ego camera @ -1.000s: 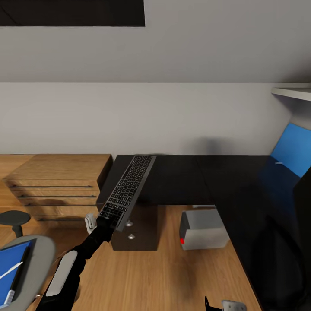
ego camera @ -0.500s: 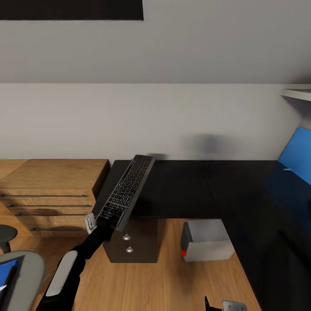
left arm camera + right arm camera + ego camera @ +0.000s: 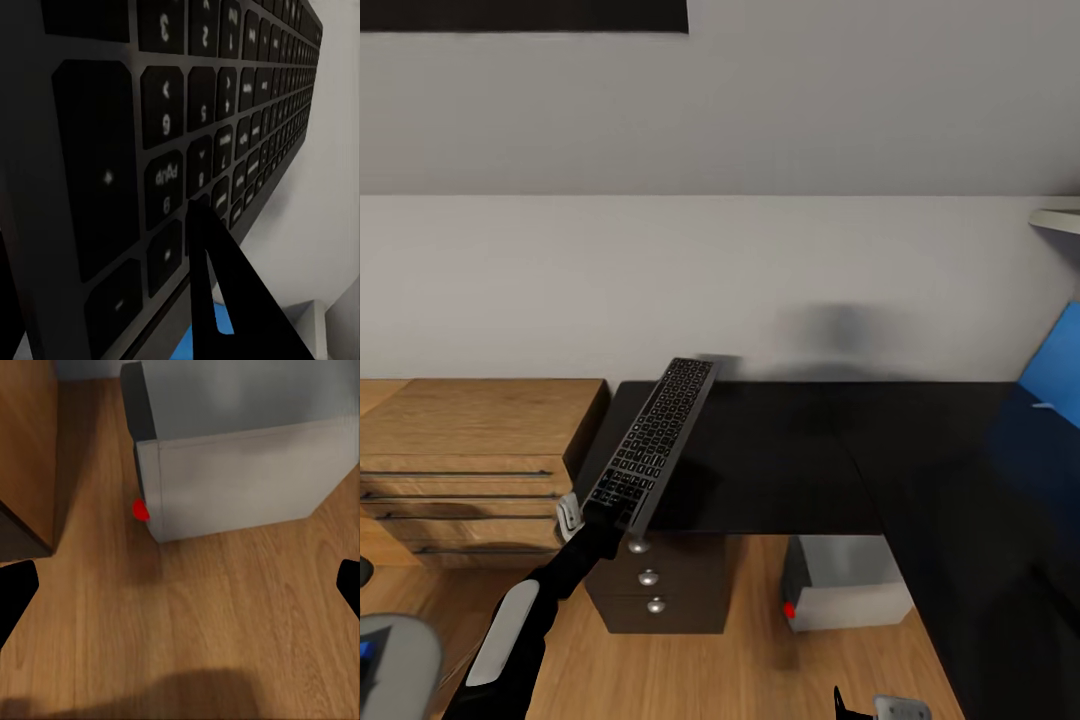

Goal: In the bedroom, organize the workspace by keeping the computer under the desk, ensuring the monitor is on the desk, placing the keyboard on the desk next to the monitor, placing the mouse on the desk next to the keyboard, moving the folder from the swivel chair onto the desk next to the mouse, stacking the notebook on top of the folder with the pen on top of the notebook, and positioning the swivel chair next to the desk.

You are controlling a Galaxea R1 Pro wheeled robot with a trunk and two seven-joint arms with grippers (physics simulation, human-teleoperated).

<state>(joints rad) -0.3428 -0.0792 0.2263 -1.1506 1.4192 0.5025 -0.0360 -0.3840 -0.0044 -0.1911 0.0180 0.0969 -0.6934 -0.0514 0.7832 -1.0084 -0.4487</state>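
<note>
My left gripper (image 3: 607, 522) is shut on the near end of the keyboard (image 3: 655, 437), a slim silver-grey board with black keys. It is held tilted up over the left end of the black desk (image 3: 790, 455). In the left wrist view the keyboard (image 3: 195, 127) runs close along one dark finger (image 3: 214, 300). The computer (image 3: 847, 588), a light grey tower with a red dot, stands on the floor under the desk. My right gripper (image 3: 180, 589) hangs open low above the wooden floor, just in front of the computer (image 3: 247, 450). A corner of the swivel chair (image 3: 390, 660) shows at lower left.
A light wooden drawer chest (image 3: 470, 450) stands left of the desk, and the black drawer unit (image 3: 660, 590) sits under the desk's left end. A blue back panel (image 3: 1060, 365) and a white shelf (image 3: 1060, 218) are at the far right. A white wall runs behind.
The whole view has shifted: the desk and computer now sit lower and nearer, and the chair with the blue folder has slid out at lower left. The keyboard stays held in my left gripper.
</note>
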